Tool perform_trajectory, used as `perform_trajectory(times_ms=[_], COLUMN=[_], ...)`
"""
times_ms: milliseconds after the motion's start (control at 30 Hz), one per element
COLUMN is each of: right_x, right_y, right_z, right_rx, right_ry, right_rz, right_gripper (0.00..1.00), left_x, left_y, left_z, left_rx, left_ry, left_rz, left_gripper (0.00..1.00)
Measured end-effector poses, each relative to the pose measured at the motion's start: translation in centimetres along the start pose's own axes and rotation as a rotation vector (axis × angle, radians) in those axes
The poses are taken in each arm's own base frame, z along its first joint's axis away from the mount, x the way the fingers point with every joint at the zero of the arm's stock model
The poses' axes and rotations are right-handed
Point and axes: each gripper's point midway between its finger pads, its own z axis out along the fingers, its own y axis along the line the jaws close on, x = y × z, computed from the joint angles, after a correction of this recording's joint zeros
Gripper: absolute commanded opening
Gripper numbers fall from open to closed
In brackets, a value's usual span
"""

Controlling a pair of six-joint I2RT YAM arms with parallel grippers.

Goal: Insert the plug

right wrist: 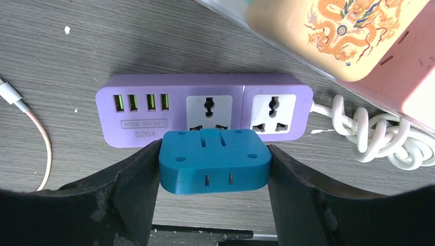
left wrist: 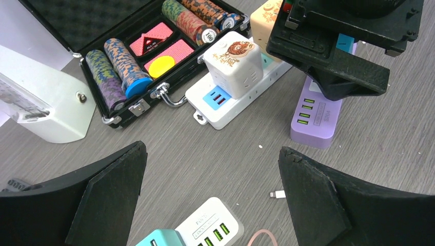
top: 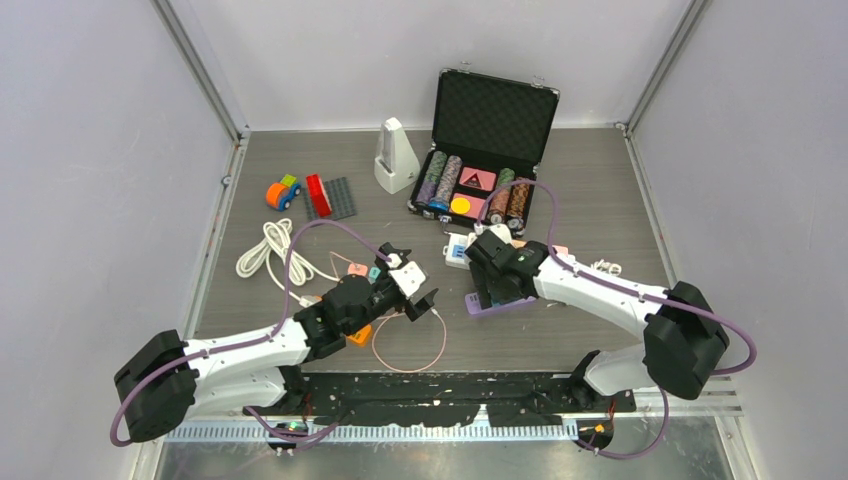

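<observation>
A blue plug (right wrist: 214, 161) sits between the fingers of my right gripper (right wrist: 214, 154), which is shut on its two sides. It hovers at the near edge of a purple power strip (right wrist: 138, 133), just before the strip's left socket (right wrist: 208, 108). Its prongs are hidden. From above, the right gripper (top: 497, 280) covers most of the purple strip (top: 490, 308). My left gripper (left wrist: 211, 149) stands wide open over bare table with nothing between its fingers, left of the purple strip (left wrist: 314, 115).
A white strip carrying a cube adapter (left wrist: 225, 100) lies beside an open poker chip case (top: 490, 120). Below the left gripper are a white and teal charger (left wrist: 205, 228) and a pink cable (top: 410, 345). A metronome (top: 395, 155), toy bricks (top: 330, 197) and a coiled white cable (top: 270, 250) lie left.
</observation>
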Motion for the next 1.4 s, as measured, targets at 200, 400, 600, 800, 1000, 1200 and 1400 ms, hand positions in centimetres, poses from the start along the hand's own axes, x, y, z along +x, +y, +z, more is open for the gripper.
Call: perform_trajectory(times_ms=[200, 400, 600, 800, 1000, 1200, 1400], right_x=[0.1, 0.3, 0.1, 0.3, -4.2, -8.9, -9.5], right_y=[0.4, 0.5, 0.4, 0.7, 1.6, 0.8, 0.3], right_z=[0.7, 1.3, 1.3, 0.5, -4.2, -10.5, -11.5], right_rx=[0.030, 0.070, 0.074, 0.056, -0.035, -0.142, -0.160], right_ry=[-0.044, -0.078, -0.139, -0.134, -0.252, -0.448, -0.481], right_rz=[0.010, 0.021, 0.070, 0.105, 0.144, 0.219, 0.213], right_gripper=[0.26, 0.26, 0.68, 0.96, 0.95, 0.96, 0.79], left_x=[0.0, 0.0, -0.3, -0.1, -0.7, -3.4, -2.3], left_y=[0.1, 0.2, 0.5, 1.3, 4.1, 9.0, 12.8], left_z=[0.0, -0.1, -0.2, -0.5, -1.2, -2.3, -4.4], left_rx=[-0.006, -0.011, -0.022, -0.072, -0.208, -0.359, -0.504], left_ry=[0.003, 0.003, -0.005, 0.012, 0.062, 0.090, 0.196], left_rz=[0.003, 0.004, 0.002, -0.015, -0.102, -0.266, -0.446], left_gripper=[1.00, 1.00, 0.99, 1.00, 1.00, 0.99, 0.95])
